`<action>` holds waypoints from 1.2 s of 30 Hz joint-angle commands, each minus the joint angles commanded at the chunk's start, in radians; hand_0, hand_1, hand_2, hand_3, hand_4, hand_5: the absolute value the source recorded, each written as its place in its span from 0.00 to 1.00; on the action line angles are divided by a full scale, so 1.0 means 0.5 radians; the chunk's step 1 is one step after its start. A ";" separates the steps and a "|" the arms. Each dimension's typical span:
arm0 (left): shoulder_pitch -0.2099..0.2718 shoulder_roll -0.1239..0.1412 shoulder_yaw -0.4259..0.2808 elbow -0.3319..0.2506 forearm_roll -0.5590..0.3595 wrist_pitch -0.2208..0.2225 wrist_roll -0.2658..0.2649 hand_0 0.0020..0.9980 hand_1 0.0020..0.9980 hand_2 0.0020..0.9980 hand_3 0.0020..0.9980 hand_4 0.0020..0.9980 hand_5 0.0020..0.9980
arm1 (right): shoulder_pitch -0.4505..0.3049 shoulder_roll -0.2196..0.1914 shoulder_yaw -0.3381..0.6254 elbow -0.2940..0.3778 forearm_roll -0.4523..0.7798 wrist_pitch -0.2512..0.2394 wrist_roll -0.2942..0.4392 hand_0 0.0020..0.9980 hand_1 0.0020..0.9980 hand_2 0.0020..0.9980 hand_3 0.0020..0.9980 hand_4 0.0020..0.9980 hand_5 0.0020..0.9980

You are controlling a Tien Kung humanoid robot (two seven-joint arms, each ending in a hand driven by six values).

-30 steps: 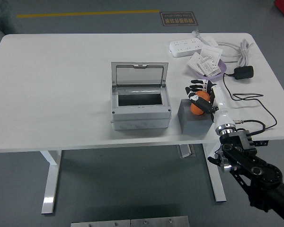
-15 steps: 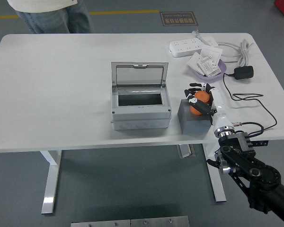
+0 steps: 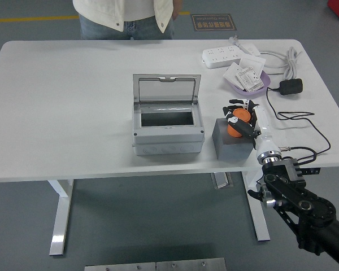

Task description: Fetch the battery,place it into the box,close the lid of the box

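Looks like a lab or workshop: grey floor with a yellow line (image 3: 45, 18) and a warning sticker (image 3: 212, 22), white height-adjustable table (image 3: 62, 101), power strip (image 3: 221, 55), person standing (image 3: 127, 14) opposite

Left half of the white table (image 3: 62, 101) bare, free passage there. Grey box (image 3: 168, 132) mid-table, lid (image 3: 166, 88) raised upright at its back, mouth open from above. Narrow gap between box and grey block (image 3: 231, 144). Far right crowded: power strip (image 3: 222, 55), purple tray (image 3: 247, 79), adapter (image 3: 290, 86), trailing cable (image 3: 296, 121), possibly lying flat. Person (image 3: 127, 14) at far edge.
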 joint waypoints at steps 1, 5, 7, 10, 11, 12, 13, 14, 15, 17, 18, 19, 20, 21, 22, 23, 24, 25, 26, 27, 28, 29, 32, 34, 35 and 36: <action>-0.001 0.000 0.001 0.000 -0.001 0.000 -0.001 0.58 0.58 0.55 0.56 0.53 0.00 | -0.001 0.000 0.000 -0.002 0.004 -0.002 -0.001 0.54 0.52 0.52 0.57 0.64 0.26; -0.003 0.002 0.003 0.000 -0.001 0.000 -0.003 0.58 0.58 0.55 0.56 0.53 0.00 | -0.003 -0.001 -0.001 -0.007 0.015 -0.008 -0.004 0.46 0.42 0.43 0.47 0.43 0.11; -0.004 0.002 0.003 0.000 0.001 0.001 -0.003 0.58 0.58 0.55 0.56 0.53 0.00 | -0.003 -0.001 -0.001 -0.008 0.018 -0.011 -0.005 0.46 0.42 0.43 0.47 0.43 0.11; -0.007 0.002 0.002 0.000 0.004 0.002 -0.005 0.58 0.58 0.55 0.56 0.54 0.00 | -0.003 0.000 -0.003 -0.010 0.028 -0.013 -0.003 0.37 0.34 0.36 0.41 0.07 0.00; -0.007 0.002 0.002 0.000 0.004 0.003 -0.005 0.58 0.58 0.55 0.56 0.54 0.00 | -0.003 0.001 -0.004 -0.010 0.031 -0.013 -0.003 0.37 0.34 0.36 0.41 0.07 0.00; -0.007 0.002 0.002 0.000 0.005 0.003 -0.004 0.58 0.58 0.55 0.56 0.54 0.00 | -0.003 0.001 -0.004 -0.009 0.036 -0.012 -0.002 0.37 0.34 0.36 0.41 0.07 0.00; -0.007 0.001 0.003 0.000 0.006 0.003 -0.004 0.58 0.58 0.55 0.56 0.54 0.00 | -0.004 0.001 -0.003 -0.008 0.043 -0.012 -0.002 0.37 0.34 0.36 0.41 0.07 0.00; -0.007 0.001 0.002 0.000 0.007 0.004 -0.004 0.58 0.58 0.55 0.56 0.54 0.00 | -0.004 0.001 -0.003 -0.006 0.048 -0.012 -0.001 0.37 0.34 0.36 0.41 0.07 0.00; -0.007 0.001 0.001 0.000 0.008 0.004 -0.004 0.58 0.58 0.55 0.56 0.54 0.00 | -0.004 0.001 -0.003 -0.003 0.052 -0.012 -0.001 0.37 0.34 0.36 0.41 0.07 0.00; -0.007 0.001 0.000 0.000 0.011 0.004 -0.003 0.58 0.58 0.55 0.56 0.54 0.00 | -0.003 0.001 -0.002 0.001 0.057 -0.014 -0.002 0.35 0.33 0.34 0.38 0.00 0.00; -0.007 0.002 0.000 0.000 0.012 0.004 -0.003 0.58 0.58 0.55 0.56 0.54 0.00 | -0.002 0.001 -0.003 0.003 0.059 -0.014 -0.003 0.35 0.33 0.34 0.38 0.00 0.00; -0.007 0.002 -0.001 0.000 0.013 0.005 -0.004 0.58 0.58 0.55 0.56 0.54 0.00 | -0.001 0.001 -0.005 0.005 0.060 -0.016 -0.005 0.35 0.33 0.34 0.38 0.00 0.00; -0.007 0.003 -0.002 0.000 0.014 0.005 -0.004 0.58 0.58 0.55 0.56 0.54 0.00 | 0.000 0.002 -0.006 0.006 0.059 -0.018 -0.008 0.35 0.33 0.34 0.38 0.00 0.00; -0.007 0.003 -0.002 0.000 0.014 0.005 -0.005 0.58 0.58 0.55 0.56 0.54 0.00 | 0.001 0.002 -0.007 0.008 0.059 -0.019 -0.010 0.35 0.33 0.34 0.38 0.00 0.00; -0.007 0.004 -0.003 0.000 0.013 0.006 -0.006 0.58 0.58 0.55 0.56 0.54 0.00 | 0.002 0.001 -0.008 0.010 0.057 -0.019 -0.014 0.31 0.32 0.34 0.36 0.00 0.00; -0.008 0.004 -0.005 0.000 0.014 0.007 -0.006 0.58 0.58 0.55 0.56 0.54 0.00 | 0.003 0.001 -0.009 0.012 0.054 -0.021 -0.019 0.31 0.32 0.34 0.36 0.00 0.00; -0.008 0.005 -0.007 0.000 0.015 0.008 -0.007 0.58 0.58 0.55 0.56 0.54 0.00 | 0.004 0.000 -0.011 0.014 0.051 -0.023 -0.024 0.31 0.32 0.34 0.36 0.00 0.00; -0.008 0.005 -0.010 0.000 0.017 0.010 -0.007 0.58 0.58 0.55 0.56 0.54 0.00 | 0.007 -0.003 -0.013 0.019 0.044 -0.025 -0.032 0.31 0.32 0.34 0.36 0.00 0.00; -0.009 0.005 -0.012 0.000 0.018 0.011 -0.008 0.58 0.58 0.55 0.56 0.54 0.00 | 0.008 -0.004 -0.014 0.023 0.039 -0.027 -0.036 0.31 0.32 0.34 0.36 0.00 0.00; -0.009 0.005 -0.013 0.000 0.019 0.012 -0.008 0.58 0.58 0.55 0.56 0.54 0.00 | 0.010 -0.007 -0.014 0.029 0.033 -0.030 -0.042 0.31 0.32 0.34 0.36 0.00 0.00; -0.009 0.006 -0.013 0.000 0.019 0.013 -0.009 0.58 0.58 0.55 0.56 0.54 0.00 | 0.012 -0.009 -0.014 0.034 0.028 -0.032 -0.046 0.27 0.31 0.33 0.34 0.00 0.00; -0.010 0.006 -0.014 0.000 0.020 0.013 -0.009 0.58 0.58 0.55 0.56 0.54 0.00 | 0.015 -0.012 -0.014 0.041 0.020 -0.034 -0.052 0.27 0.31 0.33 0.34 0.00 0.00; -0.011 0.007 -0.016 0.000 0.023 0.016 -0.010 0.58 0.58 0.55 0.56 0.54 0.00 | 0.025 -0.022 -0.016 0.060 -0.003 -0.038 -0.069 0.27 0.31 0.33 0.34 0.00 0.00; -0.012 0.008 -0.016 0.000 0.025 0.017 -0.011 0.58 0.58 0.55 0.57 0.54 0.00 | 0.033 -0.031 -0.017 0.077 -0.020 -0.036 -0.079 0.28 0.31 0.33 0.28 0.00 0.00; -0.013 0.009 -0.015 0.000 0.025 0.018 -0.012 0.58 0.58 0.55 0.57 0.54 0.00 | 0.038 -0.036 -0.017 0.087 -0.030 -0.035 -0.084 0.28 0.31 0.33 0.28 0.00 0.00; -0.013 0.009 -0.014 0.000 0.026 0.019 -0.012 0.58 0.58 0.55 0.57 0.54 0.00 | 0.042 -0.040 -0.017 0.095 -0.037 -0.034 -0.087 0.28 0.31 0.33 0.28 0.00 0.00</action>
